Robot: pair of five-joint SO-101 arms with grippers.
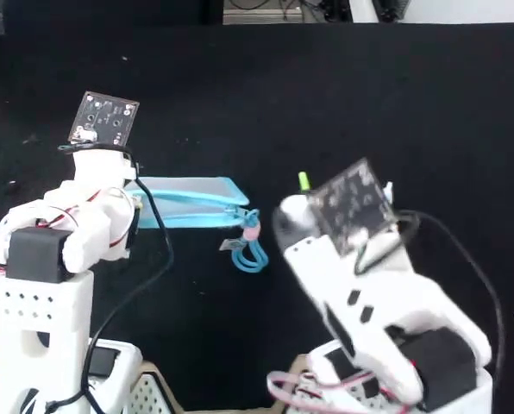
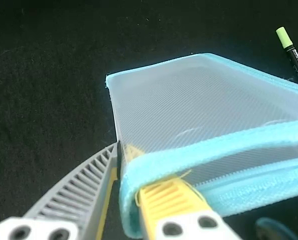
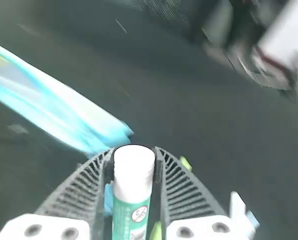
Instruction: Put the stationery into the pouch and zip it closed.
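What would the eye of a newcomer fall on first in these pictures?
The light blue pouch is held up between the two arms, one end clamped in the left arm's fingers. The right arm's fingers grip a white-capped glue stick, and a green-capped marker lies apart from the pouch.

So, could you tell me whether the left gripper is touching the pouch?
Touching. The left wrist view shows the left gripper closed on a corner of the pouch, with the blue edge pinched between its two fingers.

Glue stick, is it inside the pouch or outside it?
Outside: the right gripper is shut on the glue stick, apart from the pouch.
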